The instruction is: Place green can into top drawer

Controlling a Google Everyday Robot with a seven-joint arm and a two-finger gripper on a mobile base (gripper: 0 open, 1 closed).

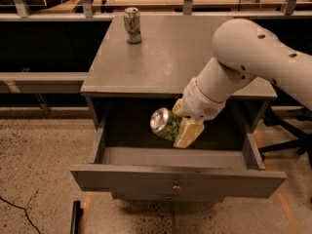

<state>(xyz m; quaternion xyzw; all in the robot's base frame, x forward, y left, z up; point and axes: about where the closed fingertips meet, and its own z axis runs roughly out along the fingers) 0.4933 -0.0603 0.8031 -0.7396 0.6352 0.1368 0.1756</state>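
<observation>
Shows the gripper (182, 124) clamped on the green can (161, 120), long axis tilted, silver end jutting to its left, open top drawer (146, 179) directly below.

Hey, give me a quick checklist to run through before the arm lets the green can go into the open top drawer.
1. top drawer pulled open: ok.
2. pincer shut on green can: ok, can tilted, silver end towards the camera.
3. Can over the drawer's opening: ok.
4. Can resting on the drawer floor: not ok, it hangs above it.
5. Drawer's rear part: cannot tell, in shadow.
6. whitish can out of the path: ok, upright near the far left corner of the cabinet top.
</observation>
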